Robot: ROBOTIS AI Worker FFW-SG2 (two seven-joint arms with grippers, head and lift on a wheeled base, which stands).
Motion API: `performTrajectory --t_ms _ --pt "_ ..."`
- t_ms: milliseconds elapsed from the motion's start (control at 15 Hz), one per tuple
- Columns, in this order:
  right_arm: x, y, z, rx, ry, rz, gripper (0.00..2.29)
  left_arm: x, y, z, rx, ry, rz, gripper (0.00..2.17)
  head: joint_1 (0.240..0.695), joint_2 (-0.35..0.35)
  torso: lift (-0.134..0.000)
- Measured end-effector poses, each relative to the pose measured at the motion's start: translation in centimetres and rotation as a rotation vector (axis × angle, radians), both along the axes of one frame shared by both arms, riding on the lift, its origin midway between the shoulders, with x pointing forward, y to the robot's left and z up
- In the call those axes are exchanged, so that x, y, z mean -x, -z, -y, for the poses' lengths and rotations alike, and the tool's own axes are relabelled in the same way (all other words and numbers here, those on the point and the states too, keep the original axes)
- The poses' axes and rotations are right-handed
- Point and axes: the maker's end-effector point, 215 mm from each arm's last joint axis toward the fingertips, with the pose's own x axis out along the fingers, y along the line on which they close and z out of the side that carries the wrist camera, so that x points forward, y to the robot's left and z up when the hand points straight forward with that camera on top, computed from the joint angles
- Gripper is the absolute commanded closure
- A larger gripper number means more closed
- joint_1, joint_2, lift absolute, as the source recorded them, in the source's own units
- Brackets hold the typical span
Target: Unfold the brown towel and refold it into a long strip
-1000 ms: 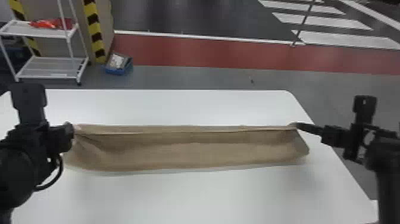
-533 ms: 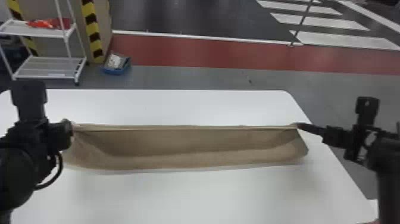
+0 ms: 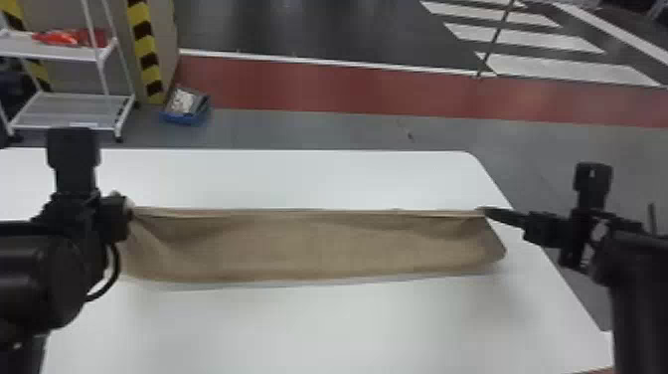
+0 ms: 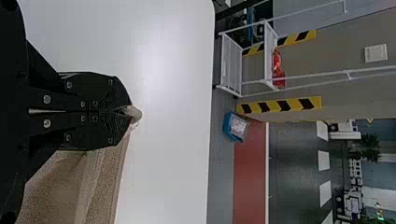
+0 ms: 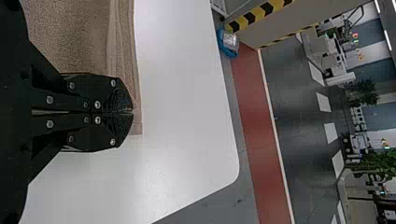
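Observation:
In the head view the brown towel stretches left to right as a long band, its far edge raised in a narrow ridge. My left gripper is at its far left corner, my right gripper at its far right corner. The left wrist view has the left gripper shut, with a bit of pale cloth poking out at the tips and the towel hanging beside it. In the right wrist view the right gripper is shut on the edge of the towel.
The white table extends in front of and behind the towel, with its right edge beneath the right arm. Beyond it on the floor stand a white shelf rack and a blue bin.
The left gripper has shifted slightly right since a second ago, and the right gripper has barely moved. The towel's middle looks a little flatter, its far edge straighter.

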Motion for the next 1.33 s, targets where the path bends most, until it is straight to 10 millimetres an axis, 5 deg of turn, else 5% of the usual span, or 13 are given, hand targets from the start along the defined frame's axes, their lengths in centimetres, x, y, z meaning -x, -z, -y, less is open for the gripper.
performTrajectory --t_ms 133,200,267,600,867,1067,1333 --pt "-0.3 0.2 0.0 0.016 0.004 -0.001 0.24 -0.3 0.7 -0.3 -0.025 -0.01 -0.009 0.82 0.695 -0.192 -0.123" --pt "-0.4 0.4 -0.1 0.022 0.006 -0.003 0.03 -0.4 1.0 -0.5 -0.043 -0.015 -0.014 0.23 0.695 -0.19 -0.123" --pt "-0.6 0.5 -0.3 0.031 0.005 -0.004 0.03 -0.4 1.5 -0.8 -0.069 -0.02 -0.023 0.01 0.695 -0.184 -0.123" --pt "-1.0 0.7 -0.9 0.048 -0.004 0.021 0.05 -0.6 2.5 -2.4 -0.179 -0.05 -0.025 0.02 0.695 -0.162 -0.123" --pt "0.2 -0.1 -0.8 -0.021 -0.006 0.084 0.15 -0.9 -0.6 -4.4 -0.209 -0.108 0.176 0.02 0.695 -0.149 -0.123" --pt "1.0 -0.2 -0.2 -0.074 -0.013 0.111 0.17 -1.1 -2.6 -5.8 -0.13 -0.103 0.304 0.02 0.695 -0.14 -0.123" --pt "1.4 -0.2 1.0 -0.067 -0.028 0.165 0.19 -2.3 -0.5 -5.3 0.124 0.135 0.319 0.02 0.695 -0.153 -0.123"
